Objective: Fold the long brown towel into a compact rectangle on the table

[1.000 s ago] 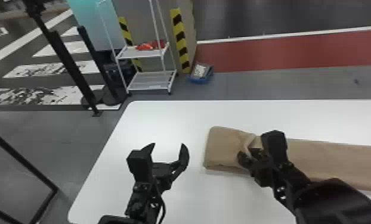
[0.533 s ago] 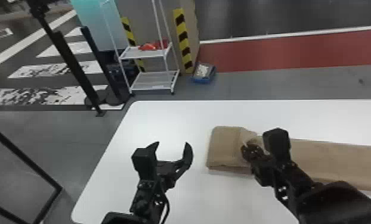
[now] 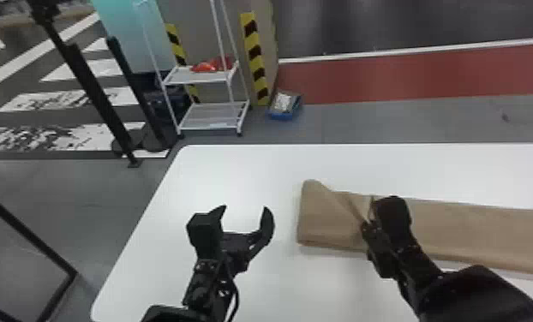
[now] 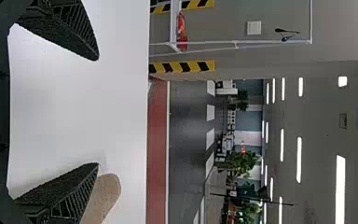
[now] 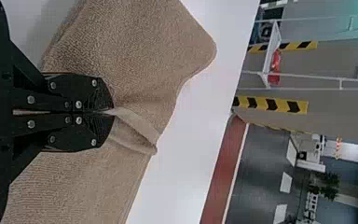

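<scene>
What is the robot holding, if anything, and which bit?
The right gripper pinches a crease of the brown towel, near its left end. The left gripper holds nothing.

A two-armed robot wears black from forearm to fingertip. Its left arm (image 3: 205, 295) carries a thin black cable (image 3: 236, 297) in a loose loop and small, bright screw heads, and the left end effector (image 3: 243, 210) has wedge-shaped fingers (image 4: 72, 25) with slanting ribs and a rough, grainy face. The right arm (image 3: 417, 261) bears a broad, rounded black cover (image 3: 480, 295); the right end effector (image 3: 369, 225) shows flat black plates (image 5: 39, 99) dotted with round silver screws (image 5: 78, 104) and fine-ridged tips.
</scene>
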### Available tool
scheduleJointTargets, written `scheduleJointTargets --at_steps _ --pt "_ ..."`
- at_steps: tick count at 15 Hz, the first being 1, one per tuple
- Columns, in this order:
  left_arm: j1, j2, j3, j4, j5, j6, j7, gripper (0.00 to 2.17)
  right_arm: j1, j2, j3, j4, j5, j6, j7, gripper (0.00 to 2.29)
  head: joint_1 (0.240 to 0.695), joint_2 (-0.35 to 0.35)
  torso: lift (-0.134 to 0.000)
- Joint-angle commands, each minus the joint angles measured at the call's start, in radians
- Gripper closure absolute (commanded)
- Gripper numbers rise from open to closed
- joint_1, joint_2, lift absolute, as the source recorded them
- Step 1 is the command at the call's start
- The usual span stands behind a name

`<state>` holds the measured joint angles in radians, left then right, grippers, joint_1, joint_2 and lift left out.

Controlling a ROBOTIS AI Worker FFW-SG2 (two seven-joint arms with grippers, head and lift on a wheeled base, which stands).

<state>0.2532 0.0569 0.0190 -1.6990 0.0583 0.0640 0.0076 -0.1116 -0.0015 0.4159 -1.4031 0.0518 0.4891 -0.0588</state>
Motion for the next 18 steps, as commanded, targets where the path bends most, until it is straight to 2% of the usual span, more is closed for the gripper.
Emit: scheduleJointTargets --at_steps 1,2,3,4,6,9,14,18 --pt "0.001 0.0 -0.001 0.001 0.0 0.006 0.0 0.07 -0.007 0.002 0.006 0.01 0.022 0.013 -0.062 0.91 0.695 0.228 -0.057" --pt "0.0 0.001 -0.001 0.001 0.0 0.006 0.0 0.07 -0.007 0.002 0.011 0.01 0.026 0.007 -0.104 0.49 0.695 0.221 -0.057" --pt "-0.002 0.001 0.001 0.001 0.0 0.012 0.0 0.07 -0.007 0.002 0.009 0.007 0.025 0.007 -0.104 0.25 0.695 0.214 -0.057" --pt "-0.002 0.001 0.001 0.001 0.002 0.015 0.0 0.07 -0.003 0.002 0.009 0.004 0.019 -0.002 -0.104 0.2 0.695 0.207 -0.057" --pt "-0.002 0.001 0.001 0.002 0.002 0.015 0.0 0.07 0.01 0.002 0.011 -0.013 0.01 -0.057 -0.102 0.2 0.695 0.206 -0.057" --pt "0.001 0.0 0.001 0.002 0.002 0.015 0.0 0.07 0.009 0.002 -0.011 -0.019 0.005 -0.033 -0.113 0.2 0.695 0.214 -0.057" --pt "0.021 0.001 -0.011 -0.001 -0.002 0.009 0.002 0.07 -0.048 0.002 -0.054 0.059 -0.064 -0.005 -0.111 0.22 0.695 0.19 -0.057" --pt "0.029 0.001 -0.014 0.001 -0.006 0.009 0.0 0.07 -0.099 0.002 -0.077 0.151 -0.138 -0.036 -0.049 0.35 0.695 0.171 -0.057"
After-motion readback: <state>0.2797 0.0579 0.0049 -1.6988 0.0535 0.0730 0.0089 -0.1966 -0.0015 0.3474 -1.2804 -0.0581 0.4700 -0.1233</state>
